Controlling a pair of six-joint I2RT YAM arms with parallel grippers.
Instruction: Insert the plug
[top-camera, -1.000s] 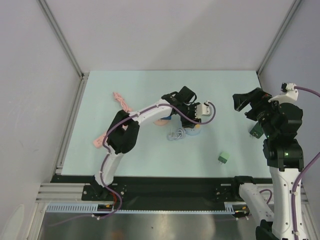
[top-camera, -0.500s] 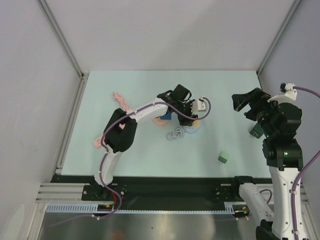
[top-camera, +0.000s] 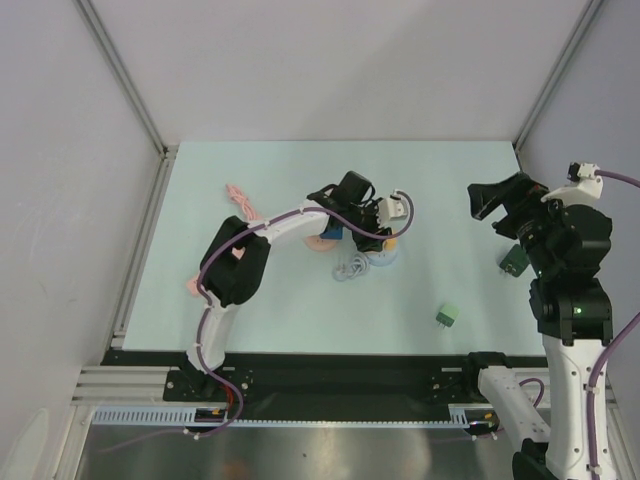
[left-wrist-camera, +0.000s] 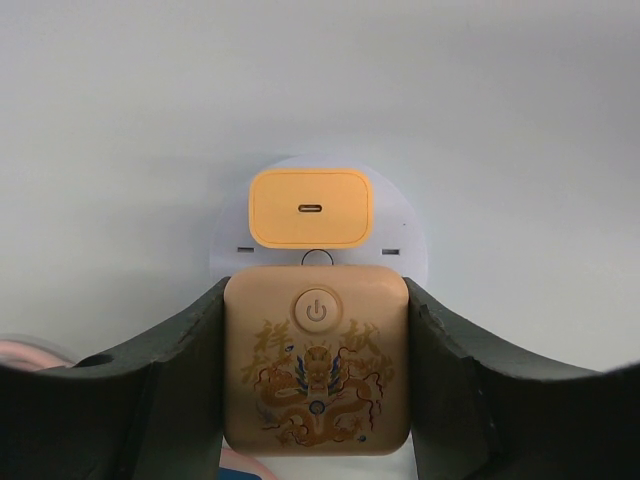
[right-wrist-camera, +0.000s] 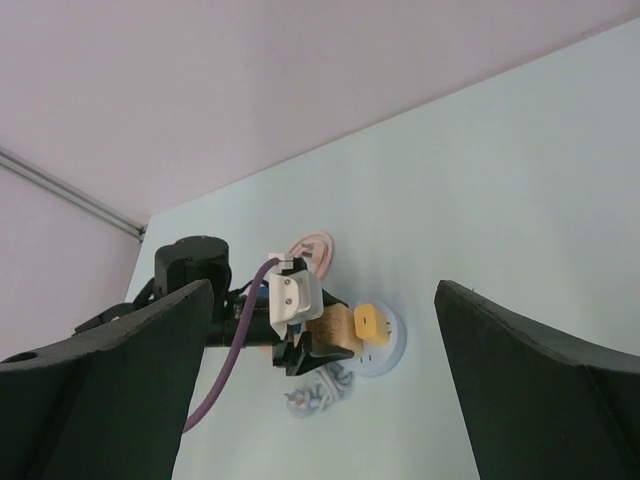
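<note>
Alignment step, by the look of it: mid-worktop, the left gripper (left-wrist-camera: 316, 330) clamps the tan block (left-wrist-camera: 316, 395) just beside the orange charger (left-wrist-camera: 310, 208). The right gripper (top-camera: 485, 208) gapes empty. The next move likely needs a straight, square push.

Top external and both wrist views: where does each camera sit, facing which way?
Top external: overhead, looking down at the table; both arms show.
Left wrist: past its jaws, shut on a tan box, toward the orange charger.
Right wrist: raised, facing the left arm between its own open jaws.
Shared: both wrist views show the tan box and orange charger.
</note>
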